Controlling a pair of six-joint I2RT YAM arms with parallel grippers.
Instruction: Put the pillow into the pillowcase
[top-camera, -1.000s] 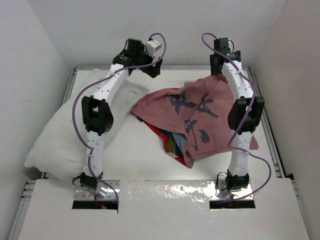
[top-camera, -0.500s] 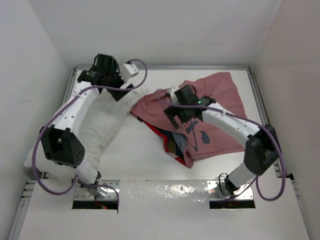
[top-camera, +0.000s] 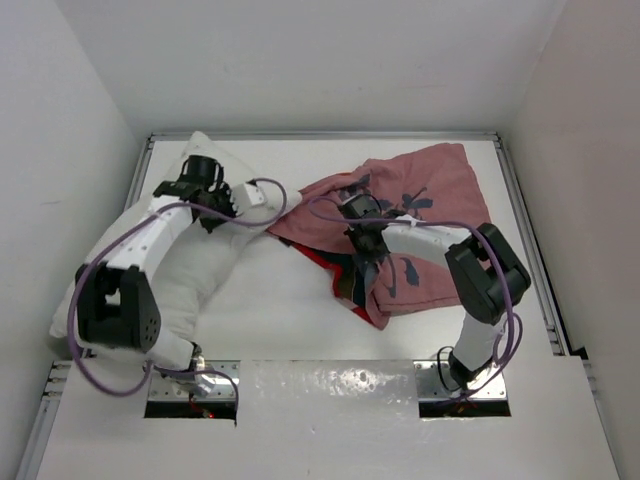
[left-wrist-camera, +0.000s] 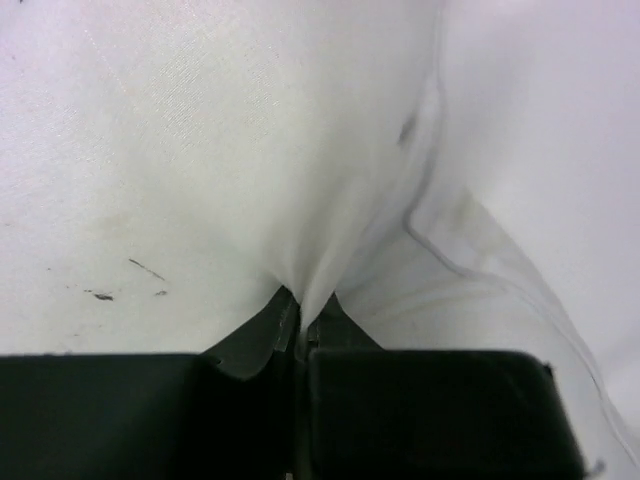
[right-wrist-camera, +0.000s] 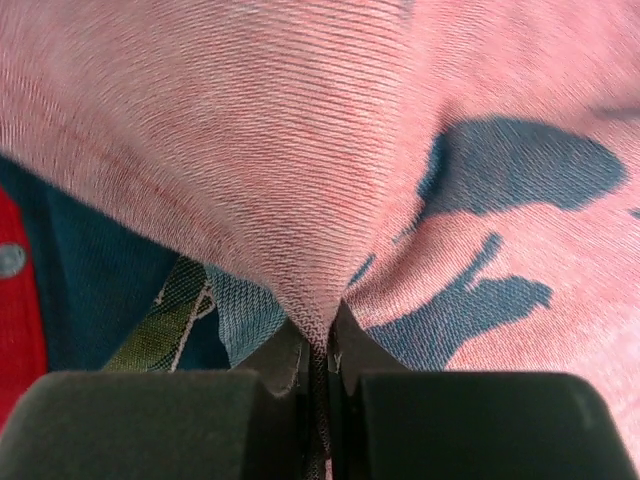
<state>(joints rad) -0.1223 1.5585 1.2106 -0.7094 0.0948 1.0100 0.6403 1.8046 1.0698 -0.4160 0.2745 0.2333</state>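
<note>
- The pillow (top-camera: 205, 265) lies along the left edge of the bench (top-camera: 285, 310), running from the far-left corner toward the near-left one. It is wholly outside the case.
- The pillowcase (top-camera: 425, 195) lies crumpled right of centre, reaching toward the far-right corner. Its pale pink inside faces up, with red print showing at its near-left edge, and it lies just beside the pillow's far end.
- The left gripper (left-wrist-camera: 300, 318) is clenched on a pinched ridge of white pillow cover near that far end.
- The right gripper (right-wrist-camera: 322, 335) is clenched on a fold of pink pillowcase cloth by the red edge. Whether it holds one layer or both is hard to tell.
- Judged step: both grasps are made and insertion is not yet begun.
- The next move probably calls for lifting the case's mouth open and drawing the pillow's end into it.
</note>
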